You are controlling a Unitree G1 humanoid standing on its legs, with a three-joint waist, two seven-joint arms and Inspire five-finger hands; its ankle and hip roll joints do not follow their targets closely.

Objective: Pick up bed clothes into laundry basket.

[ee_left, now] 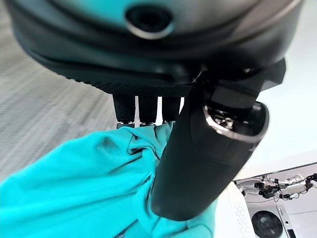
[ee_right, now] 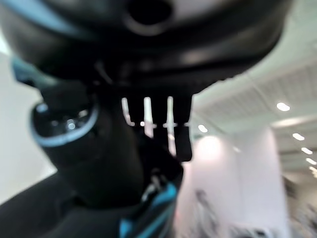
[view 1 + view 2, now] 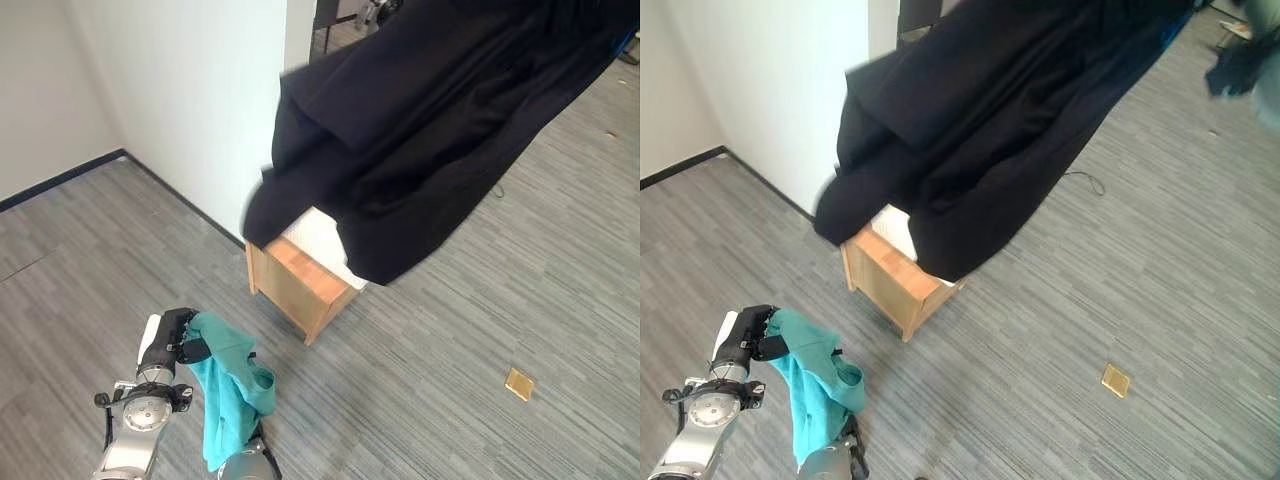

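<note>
Two garments held aloft: left robot hand (image 3: 178, 335) pinches teal cloth (image 3: 232, 385), black garment (image 3: 440, 120).

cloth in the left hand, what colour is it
Teal, plain. The cloth shows best in the left wrist view, pinched by the left hand.

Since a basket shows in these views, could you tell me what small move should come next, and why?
Probably move the black garment to the basket while keeping both grips. The left robot hand is curled round the teal garment, and the right robot hand seems to pinch the black garment, held high over the wooden stand.
</note>
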